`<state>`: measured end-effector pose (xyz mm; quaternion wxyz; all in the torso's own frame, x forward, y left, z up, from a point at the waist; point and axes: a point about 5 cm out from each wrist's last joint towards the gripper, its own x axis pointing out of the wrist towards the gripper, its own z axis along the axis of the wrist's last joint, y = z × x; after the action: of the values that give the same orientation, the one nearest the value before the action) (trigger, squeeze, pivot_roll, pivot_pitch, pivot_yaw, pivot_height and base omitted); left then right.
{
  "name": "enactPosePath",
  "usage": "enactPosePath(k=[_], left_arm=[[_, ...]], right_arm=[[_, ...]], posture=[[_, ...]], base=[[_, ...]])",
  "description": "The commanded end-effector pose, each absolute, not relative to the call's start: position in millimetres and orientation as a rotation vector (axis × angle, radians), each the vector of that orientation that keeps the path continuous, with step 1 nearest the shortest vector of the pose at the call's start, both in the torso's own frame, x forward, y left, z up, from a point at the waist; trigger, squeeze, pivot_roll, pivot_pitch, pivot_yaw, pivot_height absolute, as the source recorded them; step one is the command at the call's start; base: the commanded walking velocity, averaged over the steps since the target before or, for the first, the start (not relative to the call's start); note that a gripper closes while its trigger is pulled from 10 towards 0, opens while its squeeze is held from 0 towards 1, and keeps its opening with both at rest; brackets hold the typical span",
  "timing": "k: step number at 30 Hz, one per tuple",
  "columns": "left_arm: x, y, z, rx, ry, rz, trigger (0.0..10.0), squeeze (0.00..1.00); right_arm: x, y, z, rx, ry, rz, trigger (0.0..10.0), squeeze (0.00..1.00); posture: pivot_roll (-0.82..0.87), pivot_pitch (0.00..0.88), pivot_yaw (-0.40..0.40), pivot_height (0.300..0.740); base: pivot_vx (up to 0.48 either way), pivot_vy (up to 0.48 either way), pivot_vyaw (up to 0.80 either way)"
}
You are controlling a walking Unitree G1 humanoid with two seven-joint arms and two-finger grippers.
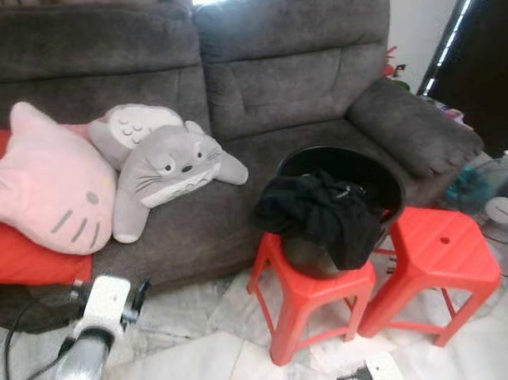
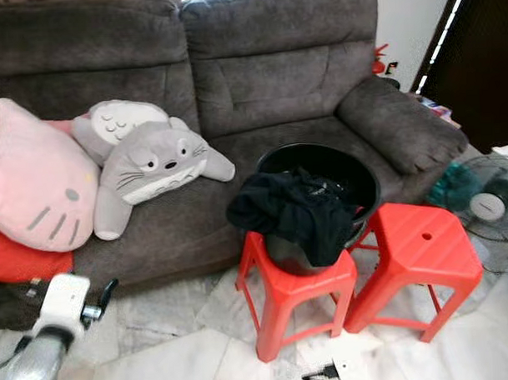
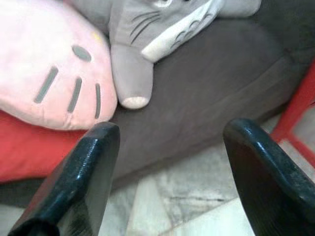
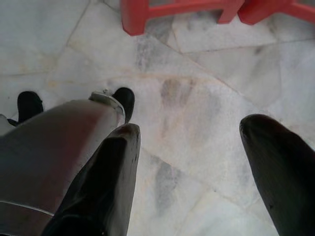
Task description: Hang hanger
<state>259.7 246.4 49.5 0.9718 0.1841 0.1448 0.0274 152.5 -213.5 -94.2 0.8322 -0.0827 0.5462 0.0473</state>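
Note:
A black bucket (image 1: 379, 173) stands on a red stool (image 1: 312, 296) before the grey sofa (image 1: 292, 80). Black clothing (image 1: 321, 213) spills over the bucket's front rim. I cannot make out a hanger among the clothes. My left arm (image 1: 96, 325) is raised at the lower left, short of the sofa's front. Its gripper (image 3: 172, 132) is open with nothing between the fingers and faces the sofa seat below the pink cushion (image 3: 44, 64). My right gripper (image 4: 192, 130) is open too, holds nothing, and points down at the marble floor (image 4: 197, 73).
A second red stool (image 1: 444, 246) stands right of the first. On the sofa lie a pink cat cushion (image 1: 49, 185), a grey plush (image 1: 166, 172) and a red cushion (image 1: 31, 260). A fan (image 1: 496, 202) stands at the far right. A small black-and-white part of my right arm shows above the floor.

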Motion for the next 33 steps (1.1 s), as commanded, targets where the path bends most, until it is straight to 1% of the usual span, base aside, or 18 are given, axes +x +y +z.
enactPosePath(k=[1,2,3,6,8,12,16,19,20,21,22,25,28,29,31,33], left_arm=[[262.6,250.0,34.7,0.362,0.385,0.079,10.0,0.0],[265.0,250.1,33.1,0.357,0.395,0.081,10.0,0.0],[268.9,249.4,21.2,0.387,0.473,0.057,10.0,0.0],[270.0,247.6,11.0,0.406,0.54,0.04,10.0,0.0],[267.8,246.3,-1.4,0.408,0.627,0.04,10.0,0.0],[255.8,245.4,-20.4,0.409,0.754,0.03,10.0,0.0],[240.9,235.2,-39.5,0.392,0.892,0.0,10.0,0.0],[238.1,229.9,-44.2,0.381,0.934,-0.029,10.0,0.0],[229.5,218.8,-53.5,0.355,1.001,-0.076,10.0,0.0],[229.5,218.8,-53.5,0.355,1.001,-0.076,10.0,0.0],[222.4,211.7,-60.0,0.354,1.054,-0.111,10.0,0.0],[219.0,207.8,-63.2,0.333,1.076,-0.099,10.0,0.0],[217.9,185.6,-67.8,0.235,1.074,-0.068,10.0,0.0],[217.7,180.9,-68.5,0.277,1.078,-0.107,10.0,0.0],[217.5,179.4,-68.7,0.286,1.078,-0.121,10.0,0.0],[218.0,180.2,-68.4,0.257,1.076,-0.097,10.0,0.0]], right_arm=[[153.0,-215.0,-93.8,-0.178,1.154,0.095,10.0,0.0],[153.1,-214.9,-93.7,-0.177,1.153,0.095,10.0,0.0],[153.4,-214.5,-93.7,-0.178,1.152,0.095,10.0,0.0],[153.7,-214.3,-93.6,-0.181,1.151,0.096,10.0,0.0],[154.0,-213.8,-93.6,-0.193,1.152,0.105,10.0,0.0],[153.9,-213.6,-93.7,-0.195,1.153,0.109,10.0,0.0],[153.8,-213.5,-93.7,-0.199,1.155,0.114,10.0,0.0],[153.8,-213.4,-93.7,-0.199,1.155,0.116,10.0,0.0],[153.5,-213.3,-93.9,-0.198,1.156,0.116,10.0,0.0],[153.5,-213.3,-93.9,-0.198,1.156,0.116,10.0,0.0],[153.4,-213.3,-93.9,-0.199,1.157,0.117,10.0,0.0],[153.3,-213.3,-93.9,-0.2,1.158,0.118,10.0,0.0],[152.9,-213.0,-94.2,-0.199,1.16,0.119,10.0,0.0],[152.8,-213.0,-94.2,-0.198,1.16,0.118,10.0,0.0],[152.5,-212.8,-94.4,-0.197,1.161,0.118,10.0,0.0],[152.2,-212.8,-94.5,-0.198,1.161,0.119,10.0,0.0]], posture=[[-0.04,0.0,-0.07,0.74],[-0.04,0.0,-0.07,0.74],[-0.05,0.0,-0.066,0.74],[-0.05,0.0,-0.069,0.74],[-0.06,0.0,-0.062,0.74],[-0.06,0.0,-0.063,0.74],[-0.06,0.0,-0.063,0.74],[-0.06,0.0,-0.063,0.74],[-0.06,0.0,-0.062,0.74],[-0.06,0.0,-0.062,0.74],[-0.06,0.0,-0.062,0.74],[-0.06,0.0,-0.062,0.74],[-0.08,0.0,-0.055,0.74],[-0.08,0.0,-0.055,0.74],[-0.08,0.0,-0.053,0.74],[-0.08,0.0,-0.053,0.74]], base=[[0.0,0.0,0.0],[0.0,0.0,0.0],[0.0,0.0,0.0],[0.0,0.0,0.0],[0.0,0.0,0.0],[0.0,0.0,0.0],[0.0,0.0,0.0],[0.0,0.0,0.0],[0.0,0.0,0.0],[0.0,0.0,0.0],[0.0,0.0,0.0],[0.0,0.0,0.0],[0.0,0.0,0.0],[0.0,0.0,0.0],[0.0,0.0,0.0],[0.0,0.0,0.0]])
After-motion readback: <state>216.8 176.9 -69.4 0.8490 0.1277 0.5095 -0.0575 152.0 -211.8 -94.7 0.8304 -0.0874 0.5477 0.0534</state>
